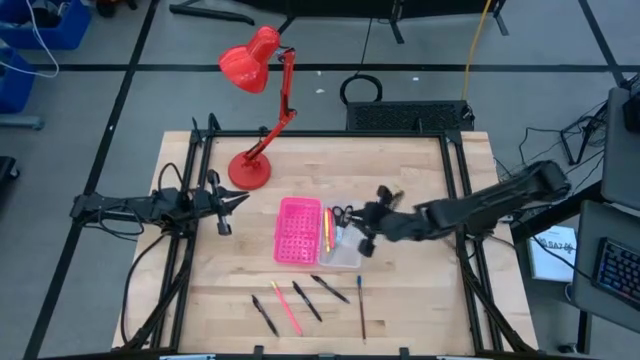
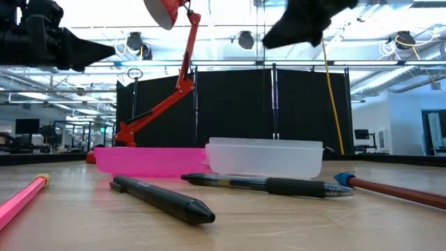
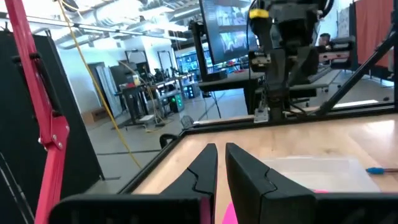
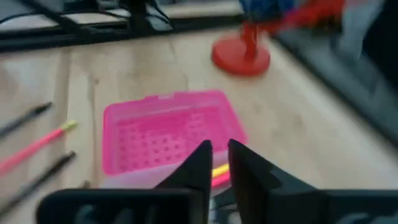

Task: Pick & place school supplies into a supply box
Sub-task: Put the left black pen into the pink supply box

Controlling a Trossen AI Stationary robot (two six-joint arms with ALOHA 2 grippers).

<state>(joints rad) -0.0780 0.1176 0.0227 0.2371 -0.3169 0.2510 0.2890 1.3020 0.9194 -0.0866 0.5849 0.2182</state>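
The supply box lies open at the table's middle: its pink dotted half point(image 1: 298, 232) point(image 4: 165, 130) and, to the right, its clear tray point(image 1: 344, 250) point(image 2: 265, 157). Black-handled scissors point(image 1: 342, 213) and a yellow and a pink pen point(image 1: 327, 228) point(image 4: 219, 172) lie in the tray. Several more pens and pencils lie flat on the table nearer the front edge: black ones point(image 1: 264, 314) point(image 1: 307, 300) point(image 1: 330, 288), a pink one point(image 1: 285, 305) and a brown one point(image 1: 361, 308). My right gripper point(image 1: 363, 243) point(image 4: 216, 152) hovers shut and empty above the tray. My left gripper point(image 1: 240, 203) point(image 3: 221, 165) waits shut to the left of the box.
A red desk lamp stands with its base point(image 1: 248, 170) at the far left of the table, and its head point(image 1: 250, 62) leans beyond the far edge. In the low view a black marker point(image 2: 160, 197) and a black pen point(image 2: 268, 184) lie in front of the box.
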